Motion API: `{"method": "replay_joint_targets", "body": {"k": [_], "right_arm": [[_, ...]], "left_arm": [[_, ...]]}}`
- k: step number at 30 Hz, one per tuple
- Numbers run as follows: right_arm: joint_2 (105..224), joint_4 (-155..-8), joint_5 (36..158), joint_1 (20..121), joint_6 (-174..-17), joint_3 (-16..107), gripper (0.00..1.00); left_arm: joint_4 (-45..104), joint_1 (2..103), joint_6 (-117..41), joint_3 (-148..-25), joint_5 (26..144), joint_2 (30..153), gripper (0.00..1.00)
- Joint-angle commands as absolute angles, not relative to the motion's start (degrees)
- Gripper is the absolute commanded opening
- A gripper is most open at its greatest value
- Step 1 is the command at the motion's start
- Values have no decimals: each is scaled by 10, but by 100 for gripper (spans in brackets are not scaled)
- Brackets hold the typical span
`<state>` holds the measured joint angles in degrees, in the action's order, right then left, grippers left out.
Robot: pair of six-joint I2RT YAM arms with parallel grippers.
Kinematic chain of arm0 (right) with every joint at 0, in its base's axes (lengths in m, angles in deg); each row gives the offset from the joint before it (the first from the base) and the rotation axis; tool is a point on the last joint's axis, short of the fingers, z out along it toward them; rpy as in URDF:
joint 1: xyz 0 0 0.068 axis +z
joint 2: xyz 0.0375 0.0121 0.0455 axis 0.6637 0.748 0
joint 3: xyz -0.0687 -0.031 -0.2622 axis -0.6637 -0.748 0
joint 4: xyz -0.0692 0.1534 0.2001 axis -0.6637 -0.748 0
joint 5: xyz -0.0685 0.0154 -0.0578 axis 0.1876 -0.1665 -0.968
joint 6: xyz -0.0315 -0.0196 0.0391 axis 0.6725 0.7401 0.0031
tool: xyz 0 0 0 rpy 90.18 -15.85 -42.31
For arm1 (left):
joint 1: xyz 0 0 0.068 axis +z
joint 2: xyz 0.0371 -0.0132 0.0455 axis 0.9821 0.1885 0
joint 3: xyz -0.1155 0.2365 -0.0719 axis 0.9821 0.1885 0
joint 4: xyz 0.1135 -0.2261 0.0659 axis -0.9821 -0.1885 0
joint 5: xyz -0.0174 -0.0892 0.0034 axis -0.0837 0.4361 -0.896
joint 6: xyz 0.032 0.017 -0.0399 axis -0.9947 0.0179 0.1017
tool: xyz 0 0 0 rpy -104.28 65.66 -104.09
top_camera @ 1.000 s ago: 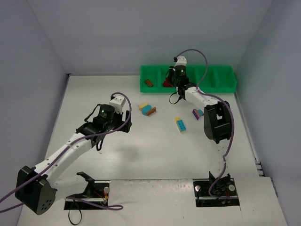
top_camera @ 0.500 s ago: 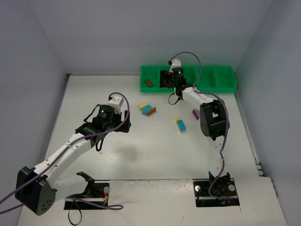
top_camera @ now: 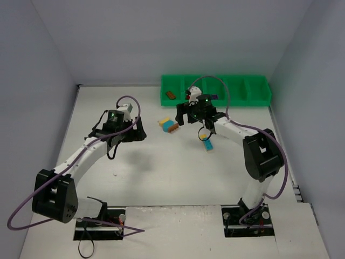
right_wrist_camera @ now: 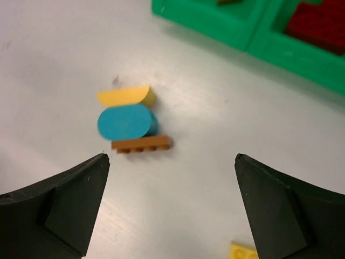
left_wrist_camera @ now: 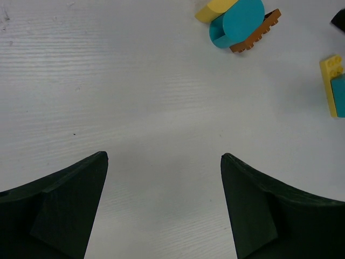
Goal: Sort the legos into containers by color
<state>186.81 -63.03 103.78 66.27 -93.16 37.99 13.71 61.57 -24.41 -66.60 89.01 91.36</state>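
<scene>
Legos lie loose on the white surface (top_camera: 151,178) in the top view: a yellow, blue and brown stack (top_camera: 168,124) and a yellow-and-blue brick (top_camera: 206,143). A brown brick (top_camera: 171,95) sits in the green tray (top_camera: 253,100), leftmost compartment.

From the left wrist, the left tool (left_wrist_camera: 164,156) gapes wide and empty over bare surface.

From the right wrist, the right tool (right_wrist_camera: 171,156) spreads wide and empty near the stack. A red brick (right_wrist_camera: 315,21) lies in the second compartment.
</scene>
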Motion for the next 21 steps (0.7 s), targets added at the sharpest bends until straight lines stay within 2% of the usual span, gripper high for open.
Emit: {"method": "replay_joint_targets", "body": {"k": [1,7,21], "right_arm": [[1863,-620,1045,696,-911,370,99],[1910,-629,1020,733,-910,393,100],[1995,-690,964,757,-902,535,100]], "left_arm": [[167,628,-224,-699,935,921,79],[174,629,-231,-676,932,928,79],[162,628,-248,-679,909,913,79]]}}
